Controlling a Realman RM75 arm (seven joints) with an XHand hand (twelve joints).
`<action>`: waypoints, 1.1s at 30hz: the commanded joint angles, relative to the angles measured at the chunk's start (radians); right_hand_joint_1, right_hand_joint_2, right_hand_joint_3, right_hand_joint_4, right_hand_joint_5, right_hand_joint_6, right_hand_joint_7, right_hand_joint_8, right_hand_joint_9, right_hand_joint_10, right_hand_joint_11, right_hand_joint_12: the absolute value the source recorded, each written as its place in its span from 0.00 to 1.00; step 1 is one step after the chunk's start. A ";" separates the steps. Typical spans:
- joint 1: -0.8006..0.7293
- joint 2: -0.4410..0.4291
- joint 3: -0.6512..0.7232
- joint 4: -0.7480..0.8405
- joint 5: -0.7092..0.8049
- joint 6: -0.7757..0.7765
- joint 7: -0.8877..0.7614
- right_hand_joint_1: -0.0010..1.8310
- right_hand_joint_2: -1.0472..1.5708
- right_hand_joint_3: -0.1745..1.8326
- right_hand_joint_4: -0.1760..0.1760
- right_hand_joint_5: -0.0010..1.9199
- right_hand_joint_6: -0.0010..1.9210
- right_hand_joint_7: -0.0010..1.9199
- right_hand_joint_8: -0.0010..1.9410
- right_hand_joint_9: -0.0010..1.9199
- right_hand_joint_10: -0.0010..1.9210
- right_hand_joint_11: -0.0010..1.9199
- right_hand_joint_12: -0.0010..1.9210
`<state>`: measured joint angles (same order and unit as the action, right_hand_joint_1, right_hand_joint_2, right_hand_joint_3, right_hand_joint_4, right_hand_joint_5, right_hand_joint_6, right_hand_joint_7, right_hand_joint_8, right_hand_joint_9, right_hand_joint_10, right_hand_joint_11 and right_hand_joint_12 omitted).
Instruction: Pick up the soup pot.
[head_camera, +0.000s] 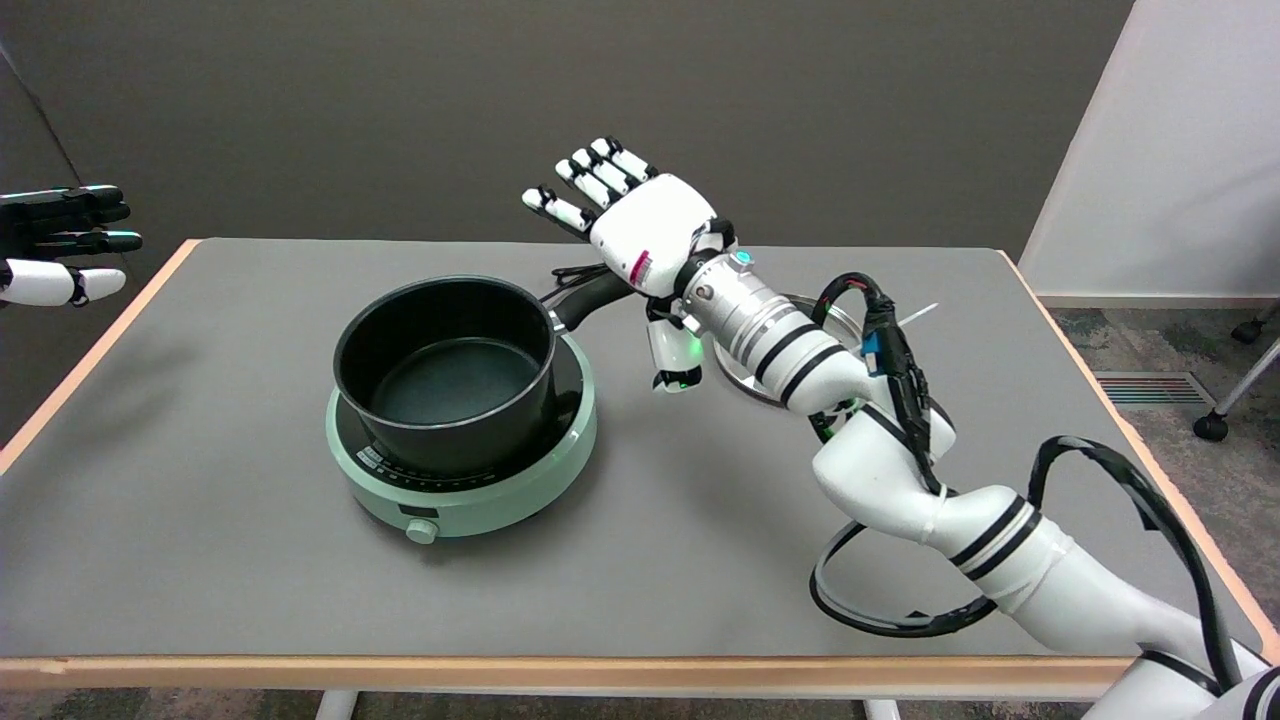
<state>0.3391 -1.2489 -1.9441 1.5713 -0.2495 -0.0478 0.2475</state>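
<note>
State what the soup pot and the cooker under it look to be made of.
Soup pot: likely metal with a matte black non-stick coating, no shine inside. Cooker: pale green body, probably plastic, smooth and even; its black top looks like glossy glass.

Grey table (250, 560), pale wooden edging all round, running wide across the view. Sitting directly on it, left of centre, a round mint-green induction cooker (470, 485) with its knob facing the near edge. Further back and to the right, a round lid (835, 325) with a shiny metal rim lies flat on the tabletop, largely hidden behind the arm.
</note>
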 joint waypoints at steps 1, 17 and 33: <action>0.042 -0.051 0.023 -0.138 -0.008 0.004 0.002 0.60 0.06 0.76 1.00 0.06 0.06 0.06 0.06 0.06 0.06 0.06 0.06; 0.079 -0.125 0.070 -0.227 -0.008 0.003 0.002 0.60 0.07 0.76 1.00 0.05 0.05 0.05 0.04 0.05 0.05 0.05 0.05; 0.065 -0.201 0.092 -0.249 -0.008 -0.004 0.002 0.59 0.04 0.91 1.00 0.07 0.07 0.07 0.07 0.07 0.07 0.07 0.07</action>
<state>0.4056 -1.3804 -1.8812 1.3592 -0.2569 -0.0498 0.2492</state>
